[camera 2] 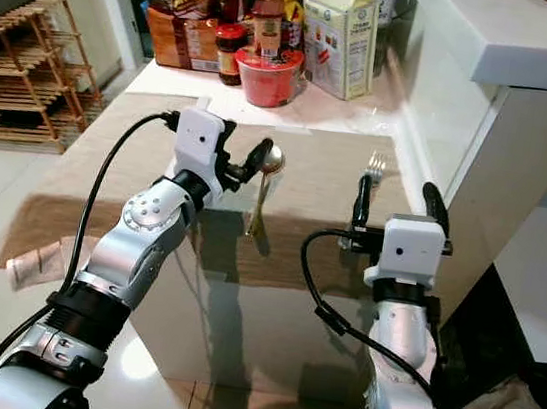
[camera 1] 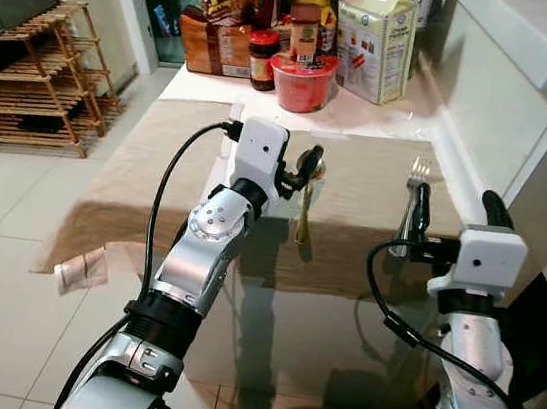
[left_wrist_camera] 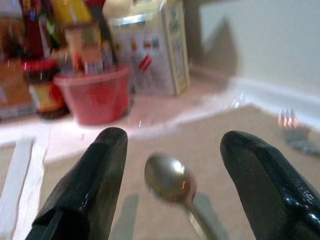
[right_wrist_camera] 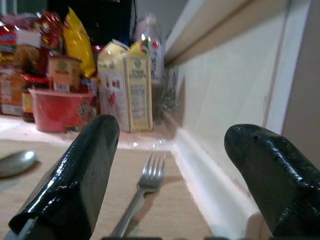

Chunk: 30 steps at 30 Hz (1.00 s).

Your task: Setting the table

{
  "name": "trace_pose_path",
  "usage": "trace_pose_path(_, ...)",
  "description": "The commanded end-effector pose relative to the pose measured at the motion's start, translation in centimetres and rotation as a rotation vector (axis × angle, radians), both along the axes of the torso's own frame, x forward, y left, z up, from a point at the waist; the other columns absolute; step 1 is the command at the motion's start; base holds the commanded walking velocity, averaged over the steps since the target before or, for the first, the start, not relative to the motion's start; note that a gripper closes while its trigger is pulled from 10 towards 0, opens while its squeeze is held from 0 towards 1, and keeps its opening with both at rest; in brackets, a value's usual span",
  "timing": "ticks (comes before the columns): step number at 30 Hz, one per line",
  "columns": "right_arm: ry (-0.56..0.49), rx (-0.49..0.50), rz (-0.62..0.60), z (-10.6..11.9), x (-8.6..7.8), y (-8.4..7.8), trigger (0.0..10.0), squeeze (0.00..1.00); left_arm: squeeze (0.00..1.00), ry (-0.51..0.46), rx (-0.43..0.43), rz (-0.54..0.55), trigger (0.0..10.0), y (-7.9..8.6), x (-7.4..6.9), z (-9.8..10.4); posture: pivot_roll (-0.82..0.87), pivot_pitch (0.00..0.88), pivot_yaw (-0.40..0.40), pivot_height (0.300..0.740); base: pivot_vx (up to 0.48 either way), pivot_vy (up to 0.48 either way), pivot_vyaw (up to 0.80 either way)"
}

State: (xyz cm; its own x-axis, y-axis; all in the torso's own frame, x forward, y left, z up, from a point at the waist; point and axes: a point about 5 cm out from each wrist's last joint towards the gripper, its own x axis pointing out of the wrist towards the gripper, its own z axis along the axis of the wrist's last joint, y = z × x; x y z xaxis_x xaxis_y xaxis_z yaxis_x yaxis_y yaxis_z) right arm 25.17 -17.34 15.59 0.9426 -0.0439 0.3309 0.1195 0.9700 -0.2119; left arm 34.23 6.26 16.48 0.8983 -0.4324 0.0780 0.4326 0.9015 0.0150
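A tan placemat (camera 1: pixel 355 200) covers the near part of the white table. A gold-toned spoon (camera 1: pixel 306 205) lies on it, bowl away from me. My left gripper (left_wrist_camera: pixel 172 145) is held well above the table, short of the spoon's bowl (left_wrist_camera: pixel 169 177), open and not touching it. A silver fork (camera 1: pixel 413 198) lies near the mat's right edge, tines pointing away. My right gripper (right_wrist_camera: pixel 170 135) stands open just behind the fork's handle (right_wrist_camera: pixel 135 200), holding nothing.
At the table's far end stand a red tub (camera 1: pixel 301 82), a jar (camera 1: pixel 262 59), a milk carton (camera 1: pixel 373 36) and snack bags (camera 1: pixel 216 26). A white counter wall (camera 1: pixel 509 104) runs close along the right. A wooden rack (camera 1: pixel 39 73) stands on the floor at left.
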Motion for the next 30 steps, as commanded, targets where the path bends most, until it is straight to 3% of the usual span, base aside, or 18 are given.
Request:
trace_pose_path(1,0.000,-0.005,0.002,0.4,-0.3,-0.1,10.0,0.00,0.00,0.016,0.021,0.016,10.0,0.2,0.5,0.7,-0.08,0.000,0.127,0.736,0.000,0.000,0.00)
trace_pose_path(7,0.020,-0.010,-0.014,0.2,-0.8,-0.4,10.0,0.00,0.00,0.087,0.033,-0.005,10.0,-0.8,1.0,2.3,-0.08,0.000,0.126,0.736,0.000,0.000,0.00)
trace_pose_path(13,0.044,0.001,0.008,-0.1,-0.7,0.3,10.0,0.00,0.00,0.165,0.044,-0.057,10.0,-2.3,1.0,3.4,-0.07,0.000,0.121,0.736,0.000,0.000,0.00)
trace_pose_path(16,0.047,0.003,0.026,-0.1,-0.4,1.0,10.0,0.00,0.00,0.263,0.086,-0.085,10.0,-3.3,0.8,2.5,-0.07,0.000,0.120,0.736,0.000,0.000,0.00)
trace_pose_path(21,0.038,-0.001,0.030,0.3,-0.6,1.0,10.0,0.00,0.00,0.345,0.125,-0.076,10.0,-3.6,1.0,1.1,-0.07,0.000,0.122,0.736,0.000,0.000,0.00)
trace_pose_path(30,0.053,-0.001,0.017,0.1,-1.6,1.0,10.0,0.00,0.00,0.361,0.141,-0.038,10.0,-4.2,1.8,0.7,-0.10,0.000,0.139,0.736,0.000,0.000,0.00)
